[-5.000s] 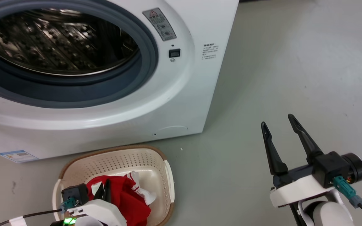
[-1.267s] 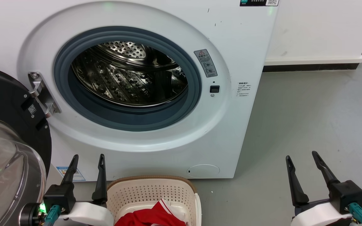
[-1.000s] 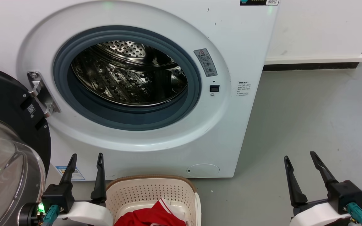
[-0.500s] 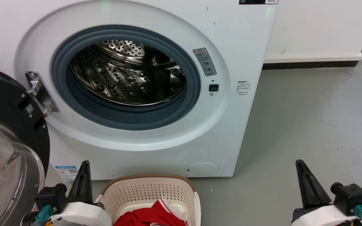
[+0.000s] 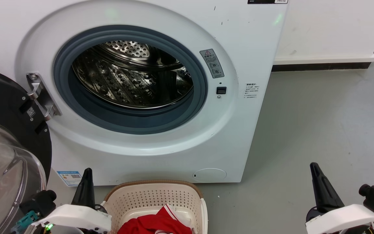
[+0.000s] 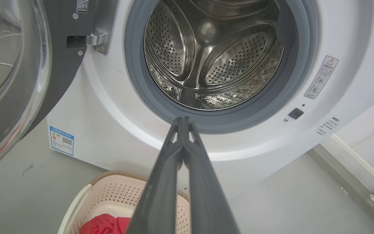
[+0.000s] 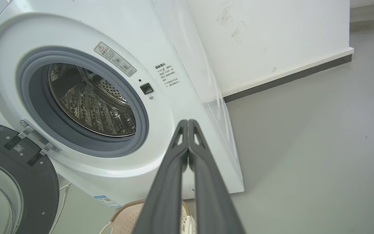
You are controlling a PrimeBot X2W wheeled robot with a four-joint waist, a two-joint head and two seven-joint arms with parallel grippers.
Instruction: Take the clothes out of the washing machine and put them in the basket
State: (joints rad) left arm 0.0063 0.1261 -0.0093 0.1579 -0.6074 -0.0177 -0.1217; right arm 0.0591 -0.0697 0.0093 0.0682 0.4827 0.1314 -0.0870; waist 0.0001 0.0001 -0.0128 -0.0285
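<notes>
Clothes (image 5: 154,223), perhaps one garment, lie in the basket (image 5: 156,197) before the washing machine (image 5: 229,136).

Bright, even light; steel drum (image 5: 131,74) glints, wrist views bend at edges.

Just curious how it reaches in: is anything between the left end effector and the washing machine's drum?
Nothing visible does. The door stands open to the left, and the basket sits below the line from left end effector to drum.
</notes>
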